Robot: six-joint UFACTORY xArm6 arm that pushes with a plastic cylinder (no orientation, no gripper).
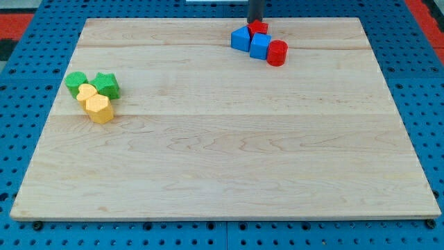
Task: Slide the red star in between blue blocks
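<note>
Camera view: we see a pale wooden tabletop (229,139) resting on a blue perforated base (21,42). Our arm carries no gripper, so no opening width can be given; it ends in a straight dark rod whose lower end, my tip (255,21), stands at the 12 o'clock edge of the tabletop. The tip sits directly at 12 o'clock of the small red star-shaped block (259,28), touching it or very nearly so; we cannot tell which.

The red star lies at the 12 o'clock side of two blue blocks and is wedged against both. One blue block (241,38), of angular shape we cannot make out exactly, lies at the star's 8 o'clock. The blue cube-like block (260,46) lies at the star's 6 o'clock. The two blue blocks touch one another. A red cylinder block (277,53) touches the blue cube at its 4 o'clock.

Well apart, near the 9 o'clock edge of the tabletop, a second cluster is packed together: a green rounded block (75,82), a green star-shaped block (107,85), a yellow heart-like block (87,94) and a yellow hexagonal block (100,109) at the cluster's 6 o'clock.
</note>
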